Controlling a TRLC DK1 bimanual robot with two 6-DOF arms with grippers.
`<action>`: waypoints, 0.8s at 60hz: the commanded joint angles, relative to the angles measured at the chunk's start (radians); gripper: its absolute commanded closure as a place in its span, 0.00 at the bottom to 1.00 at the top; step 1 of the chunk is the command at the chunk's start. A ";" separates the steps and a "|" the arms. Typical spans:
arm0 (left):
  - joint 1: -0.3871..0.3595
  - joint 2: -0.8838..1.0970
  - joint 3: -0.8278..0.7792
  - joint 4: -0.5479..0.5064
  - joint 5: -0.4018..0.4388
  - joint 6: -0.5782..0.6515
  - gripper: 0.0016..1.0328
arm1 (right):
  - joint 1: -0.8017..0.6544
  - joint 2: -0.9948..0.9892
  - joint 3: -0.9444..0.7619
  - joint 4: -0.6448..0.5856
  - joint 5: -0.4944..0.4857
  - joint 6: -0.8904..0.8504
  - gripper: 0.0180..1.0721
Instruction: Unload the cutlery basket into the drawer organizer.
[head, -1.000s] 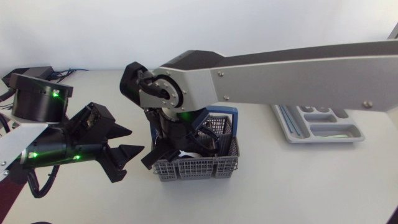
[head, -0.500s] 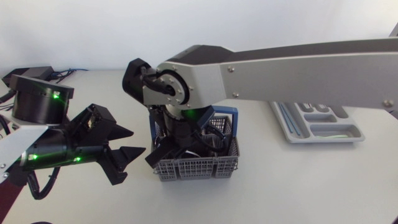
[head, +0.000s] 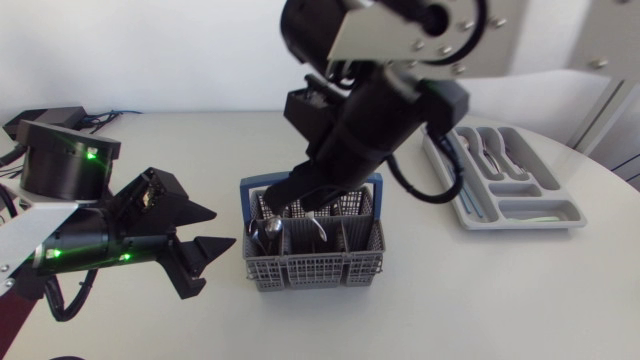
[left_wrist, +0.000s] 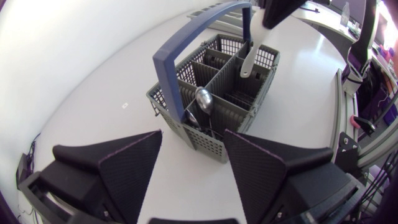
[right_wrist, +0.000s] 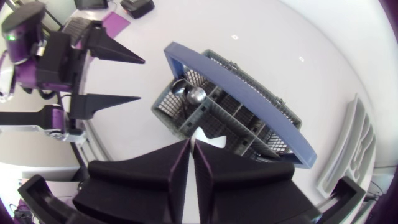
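The cutlery piece (left_wrist: 247, 59), judged stiff, light and slippery, is clamped at its upper end by the right gripper (right_wrist: 191, 147); the left gripper (left_wrist: 193, 135) is held spread.

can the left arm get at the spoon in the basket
Likely yes: the left tool is open facing the grey plastic basket, the silver metal spoon stands in its nearest compartment, and the right tool, shut on a white utensil, hangs over the far side.
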 joint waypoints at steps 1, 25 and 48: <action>-0.005 0.005 -0.005 0.007 0.002 0.014 0.32 | -0.048 -0.073 -0.034 -0.027 -0.077 -0.019 0.89; -0.019 0.034 0.010 0.014 0.002 0.011 0.32 | -0.458 -0.395 -0.155 -0.121 -0.306 -0.115 0.89; -0.054 0.061 0.015 0.025 -0.001 0.008 0.32 | -0.703 -0.461 -0.307 -0.136 -0.387 -0.273 0.87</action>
